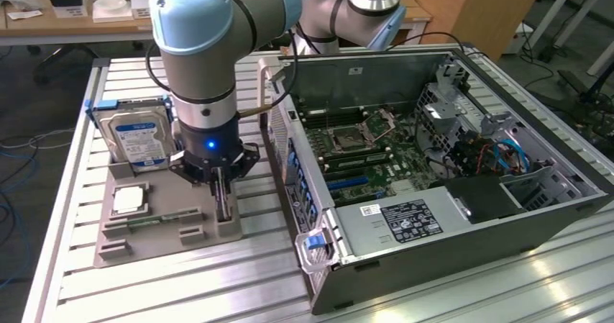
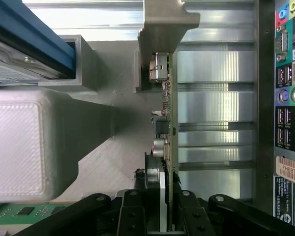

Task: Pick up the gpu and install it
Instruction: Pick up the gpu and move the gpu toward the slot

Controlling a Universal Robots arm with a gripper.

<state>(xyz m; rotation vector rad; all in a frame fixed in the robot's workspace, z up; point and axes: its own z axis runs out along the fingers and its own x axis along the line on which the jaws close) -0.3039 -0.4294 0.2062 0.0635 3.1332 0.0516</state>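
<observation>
Reaches straight down onto a grey holder (image 1: 144,240) lying on the ribbed metal desk (image 1: 192,287). Grips the graphics card (image 2: 170,98) with the hand (image 2: 167,209) closed narrowly, a finger pressed against each face. Shows the card standing on its long edge in the holder, at the side nearest the open computer case (image 1: 422,255). Includes a hard drive (image 1: 137,139) upright at the holder's far end, with a processor (image 1: 128,199) and a memory stick (image 1: 158,219) lying flat in the holder to the exterior view's left of the hand.
</observation>
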